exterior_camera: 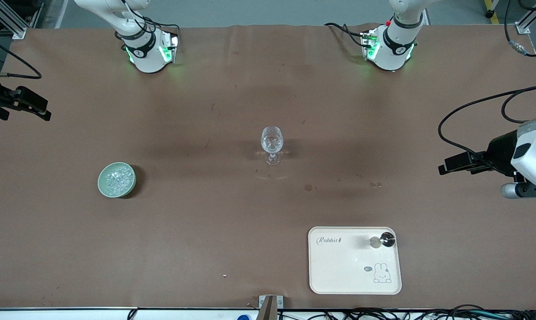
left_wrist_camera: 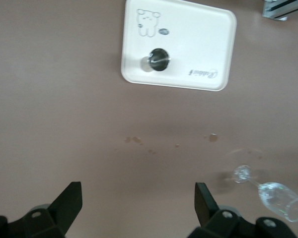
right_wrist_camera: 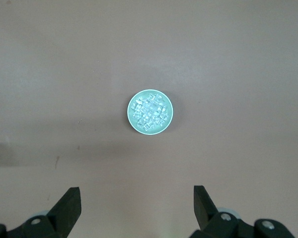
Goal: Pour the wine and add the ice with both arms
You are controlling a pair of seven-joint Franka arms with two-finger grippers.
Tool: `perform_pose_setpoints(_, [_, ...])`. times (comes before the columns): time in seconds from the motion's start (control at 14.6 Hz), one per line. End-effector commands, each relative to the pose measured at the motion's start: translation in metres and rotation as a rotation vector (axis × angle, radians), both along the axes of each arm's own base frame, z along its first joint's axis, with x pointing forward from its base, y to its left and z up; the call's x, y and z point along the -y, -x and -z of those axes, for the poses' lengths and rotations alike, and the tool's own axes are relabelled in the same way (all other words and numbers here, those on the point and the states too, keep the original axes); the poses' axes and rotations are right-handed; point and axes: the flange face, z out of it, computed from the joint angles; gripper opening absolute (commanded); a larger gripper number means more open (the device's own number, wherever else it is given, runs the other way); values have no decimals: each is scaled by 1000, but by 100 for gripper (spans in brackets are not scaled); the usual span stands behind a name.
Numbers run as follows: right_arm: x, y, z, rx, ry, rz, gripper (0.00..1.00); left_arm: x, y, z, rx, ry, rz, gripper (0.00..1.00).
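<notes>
Both arms are at the bench ends, the left pincer [left_wrist_camera: 138, 201] and right pincer [right_wrist_camera: 137, 206] gaping wide. The ice [exterior_camera: 117, 178] is sitting heaped in a green bowl [exterior_camera: 102, 186], the glass [exterior_camera: 272, 144] standing mid-bench, within reach of both.

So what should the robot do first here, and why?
Probably lower the open left gripper toward the glass of dark wine standing on the white tray. The other wine glass looks empty, both grippers are open and hold nothing, and the right gripper waits above the bowl of ice.
</notes>
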Motion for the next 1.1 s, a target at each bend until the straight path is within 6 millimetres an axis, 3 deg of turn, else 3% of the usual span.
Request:
perform_pose_setpoints(0.0, [-2, 3, 1, -4, -13, -11, 100, 15, 19, -21, 19, -90, 18, 100])
perform_pose_setpoints(0.34, [-2, 4, 1, -10, -13, -8, 100, -10, 49, -61, 12, -199, -32, 100])
perform_pose_setpoints(0.55, [-1, 4, 0, -8, -15, -6, 100, -11, 78, -85, 35, -225, -42, 100])
perform_pose_setpoints(0.69, [2, 4, 0, -8, -15, 0, 100, -4, 110, -90, 30, -238, -20, 100])
perform_pose_setpoints(1.03, [4, 5, -1, -10, -15, 3, 100, 7, 155, -92, 31, -261, 14, 100])
